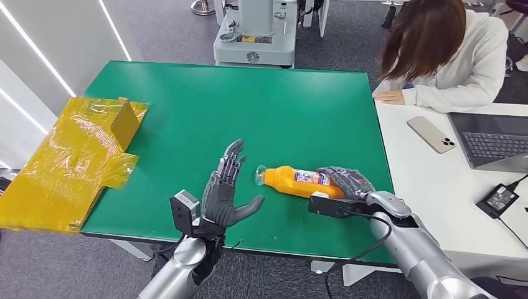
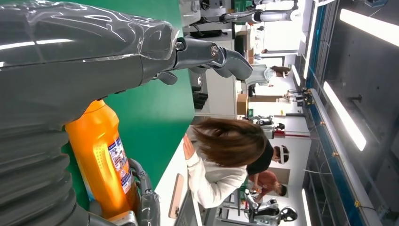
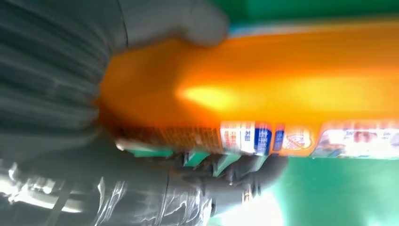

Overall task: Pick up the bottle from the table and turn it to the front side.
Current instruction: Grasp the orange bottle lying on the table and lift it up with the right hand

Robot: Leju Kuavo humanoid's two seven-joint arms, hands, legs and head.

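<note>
Orange plastic is lying on its side on the green table (image 1: 187, 93): the bottle (image 1: 297, 180) is resting with its cap pointing toward the left hand (image 1: 227, 193). The right hand (image 1: 345, 184) is grasping the bottle at its base end, probably so that it can lift and roll it. Well above the table, the left hand is waiting with fingers spread and holding nothing, perhaps to help with the turn. Close up, the right wrist view is showing fingers (image 3: 235, 172) curling under the bottle, near the label (image 3: 263, 139).
</note>
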